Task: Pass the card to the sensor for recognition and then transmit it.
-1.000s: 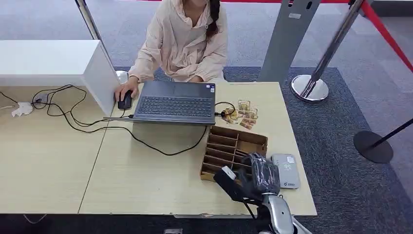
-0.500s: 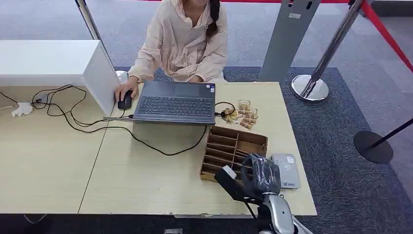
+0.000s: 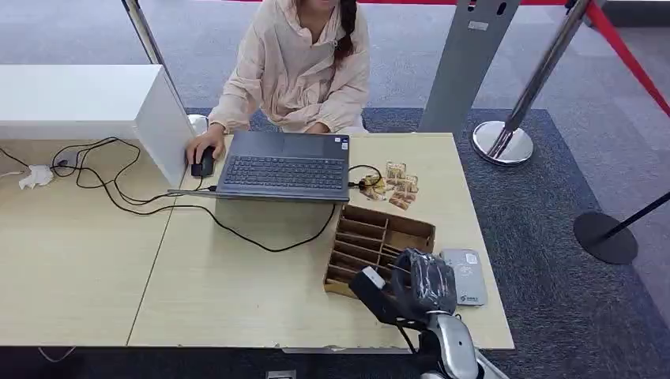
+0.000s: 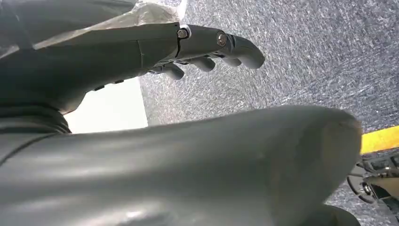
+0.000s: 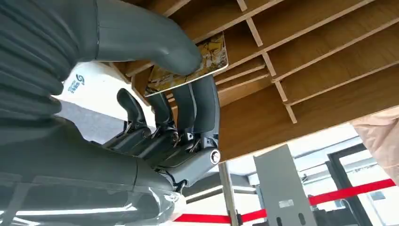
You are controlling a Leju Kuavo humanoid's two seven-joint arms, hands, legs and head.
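- The robot's right hand (image 3: pixel 423 286) is over the near corner of the slotted wooden box (image 3: pixel 395 229) on the table (image 3: pixel 237 300). In the right wrist view it pinches a card (image 5: pixel 207 59), thumb on one face and the darker fingers (image 5: pixel 197 106) on the other.
- The card is at the slots, between the wooden dividers. I can't tell whether its far edge is clear of them.
- The card reader (image 3: pixel 464 275), a flat grey pad, lies on the table just beside the box, on the robot's right of it and just beside the holding hand. I judge the coming move to be a short sideways carry from box to pad.
- The card's long edge seems to run along the slot. It would likely need laying flat over the reader.
- The left hand (image 4: pixel 207 44) hangs over the carpet, fingers loosely apart, holding nothing. The right hand is clearly the one to use.
- The box has rows of narrow compartments. I see no other cards in them.
- A few loose cards (image 3: pixel 395 185) lie beyond the box, near the laptop (image 3: pixel 284 166) where a person (image 3: pixel 296 67) sits.
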